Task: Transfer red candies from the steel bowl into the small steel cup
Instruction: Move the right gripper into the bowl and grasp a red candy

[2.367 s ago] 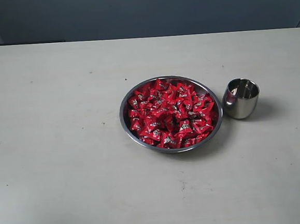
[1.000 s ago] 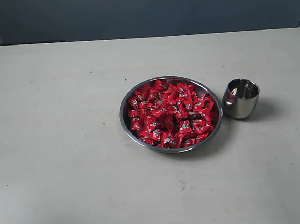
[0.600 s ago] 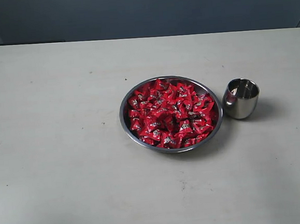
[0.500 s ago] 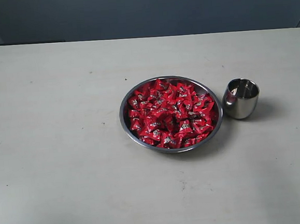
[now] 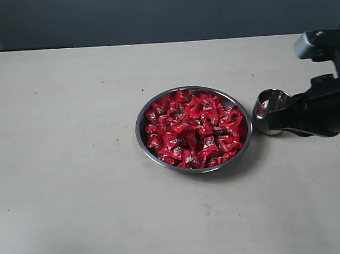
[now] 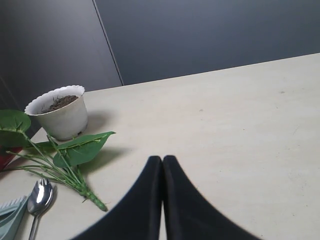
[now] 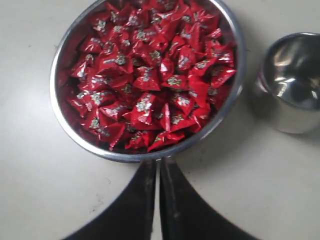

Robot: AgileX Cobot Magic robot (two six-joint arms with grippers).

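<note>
The steel bowl sits mid-table, heaped with red candies. Just to its right stands the small steel cup, partly covered by my right arm and showing no candy inside. My right gripper hovers above the cup's side, shut and holding nothing. In the right wrist view its tips line up with the bowl's rim, the candies lie beyond, and the cup is off to one side. My left gripper is shut over bare table, out of the exterior view.
The left wrist view shows a white pot of soil, a leafy green sprig, a metal spoon and a pale blue item on the table. A dark wall runs behind the table.
My right arm has come in from the right edge and now hangs over the cup. The bowl, candies and cup have not moved.
</note>
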